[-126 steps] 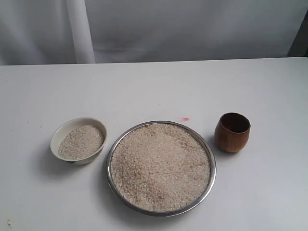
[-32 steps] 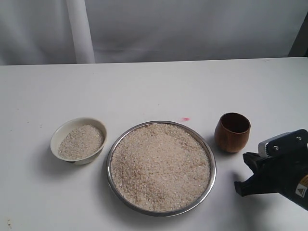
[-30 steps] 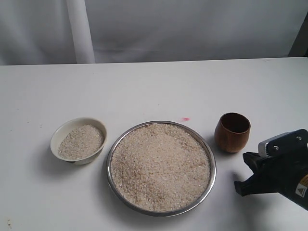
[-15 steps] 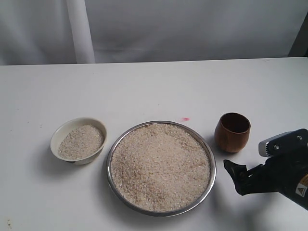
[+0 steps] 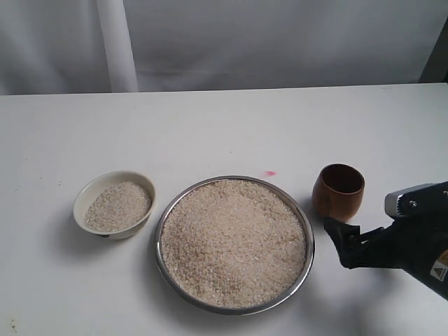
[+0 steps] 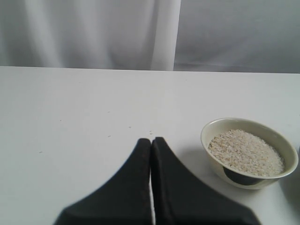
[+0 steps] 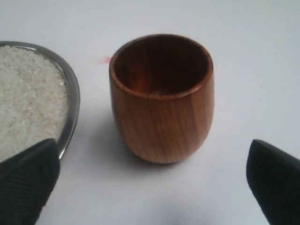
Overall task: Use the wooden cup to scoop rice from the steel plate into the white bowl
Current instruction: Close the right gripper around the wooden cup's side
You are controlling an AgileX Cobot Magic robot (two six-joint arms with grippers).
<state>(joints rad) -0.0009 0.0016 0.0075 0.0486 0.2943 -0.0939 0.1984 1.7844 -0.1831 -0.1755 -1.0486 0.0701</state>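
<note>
The wooden cup (image 5: 338, 192) stands upright and empty on the white worktop (image 5: 210, 126), just right of the steel plate (image 5: 159, 238) heaped with rice (image 5: 234, 241); the white bowl (image 5: 82, 198), part-filled, sits left of the plate. The right wrist and exterior views show the right claw (image 7: 151, 183) spread wide, gripping nothing, the cup just ahead of its gap. Only the left wrist view shows the left claw (image 6: 151, 152), pressed closed on nothing. Grey curtain (image 5: 280, 42) behind; the sticker (image 5: 441, 269) on the right arm is unreadable
</note>
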